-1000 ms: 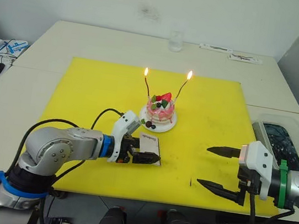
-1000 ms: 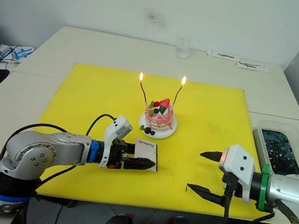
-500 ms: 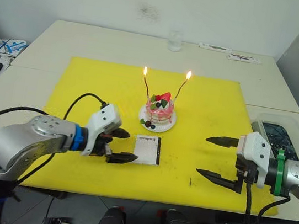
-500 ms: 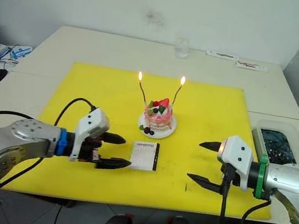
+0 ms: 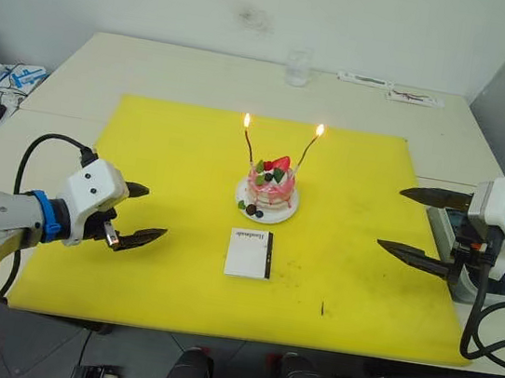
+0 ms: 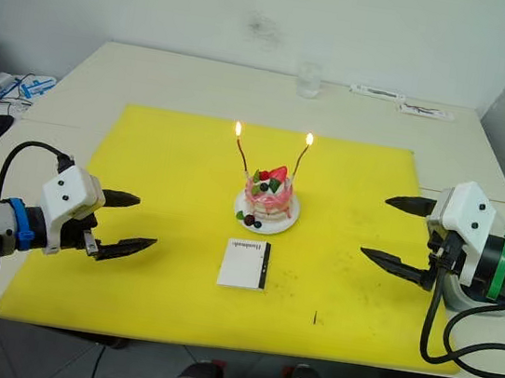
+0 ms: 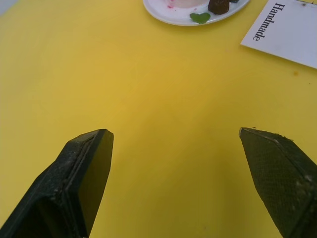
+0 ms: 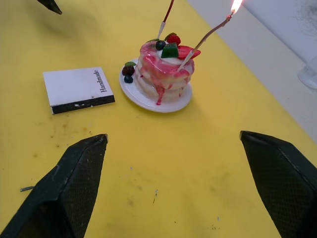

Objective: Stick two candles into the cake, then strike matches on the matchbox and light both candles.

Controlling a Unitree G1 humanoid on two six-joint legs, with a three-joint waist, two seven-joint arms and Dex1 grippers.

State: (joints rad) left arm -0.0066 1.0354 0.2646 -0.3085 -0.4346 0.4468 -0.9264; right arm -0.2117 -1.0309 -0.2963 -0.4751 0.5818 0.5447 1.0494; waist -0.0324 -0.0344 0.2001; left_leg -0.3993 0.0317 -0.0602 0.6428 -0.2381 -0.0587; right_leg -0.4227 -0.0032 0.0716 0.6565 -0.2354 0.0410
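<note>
Both candles stand lit in the cake at mat centre. The matchbox lies flat just before it. Left gripper and right gripper hover empty, jaws spread, well clear of the flames.

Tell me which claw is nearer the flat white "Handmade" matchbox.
Left, narrowly. The left claw hangs open over the yellow mat to the left of the flat white matchbox; the right claw is open farther off to its right, near the mat's edge.
</note>
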